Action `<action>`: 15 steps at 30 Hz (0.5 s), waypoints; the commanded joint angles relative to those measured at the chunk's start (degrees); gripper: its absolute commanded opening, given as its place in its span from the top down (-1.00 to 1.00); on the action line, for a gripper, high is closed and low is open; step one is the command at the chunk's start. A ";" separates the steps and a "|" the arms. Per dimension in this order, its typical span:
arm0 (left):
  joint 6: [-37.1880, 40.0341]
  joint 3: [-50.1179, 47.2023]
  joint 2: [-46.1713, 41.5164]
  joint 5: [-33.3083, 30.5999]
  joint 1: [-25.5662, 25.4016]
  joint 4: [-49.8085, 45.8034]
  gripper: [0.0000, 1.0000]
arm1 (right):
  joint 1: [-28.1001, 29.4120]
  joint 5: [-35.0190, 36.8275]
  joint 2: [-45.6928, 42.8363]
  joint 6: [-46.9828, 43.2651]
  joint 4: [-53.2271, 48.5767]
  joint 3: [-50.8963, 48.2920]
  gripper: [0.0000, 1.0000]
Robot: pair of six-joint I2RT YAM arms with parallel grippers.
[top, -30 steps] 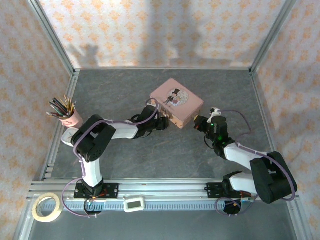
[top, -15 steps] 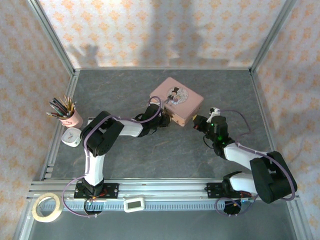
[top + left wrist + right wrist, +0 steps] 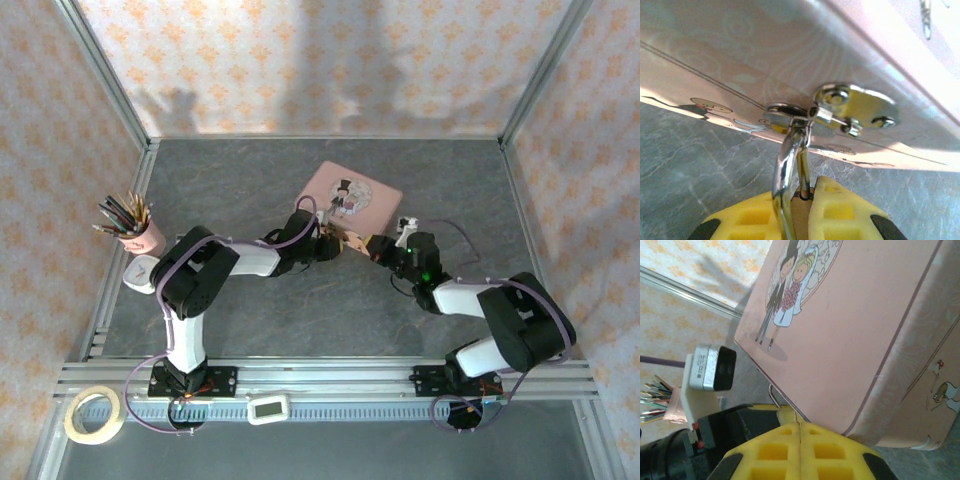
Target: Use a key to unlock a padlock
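Yellow ribbed fingers (image 3: 825, 190) of the left gripper (image 3: 801, 197) are clenching a tiny brass-coloured padlock (image 3: 799, 212) by its body, which is showing only as a brown sliver between them. Rising straight out of that grip, the thin silvery shackle (image 3: 782, 170) is curving up and hooking through a silvery metal hasp (image 3: 855, 106). The hasp is riveted to the side wall of a pink rectangular picture tin (image 3: 740, 60), just beyond the fingertips. That wall is standing right ahead of the jaws, with the grey marbled tabletop (image 3: 685, 160) lying below it.

Facing the tin from the opposite side, the right gripper (image 3: 800, 429) is pressing its own yellow fingers (image 3: 765, 437) together, with only a hairline seam between them. Whether anything thin is pinched in that seam cannot be told. Just ahead of its tips, the shackle is showing as a thin silver loop at the tin's lower edge. The tin's lid, printed with a cartoon bride and groom, is stretching away above. Beyond the loop, the left arm's grey and black wrist camera (image 3: 712, 367) is showing on its white mount.

Seen from overhead, both grippers are meeting close together at the tin's near edge. Well out past the left arm, a pink cup of coloured pencils (image 3: 135, 232) is standing by the table's edge.
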 commanded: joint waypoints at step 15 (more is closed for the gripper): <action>-22.79 -6.74 -3.01 19.30 1.04 21.93 1.00 | -1.32 1.72 5.72 -2.99 2.01 6.42 1.00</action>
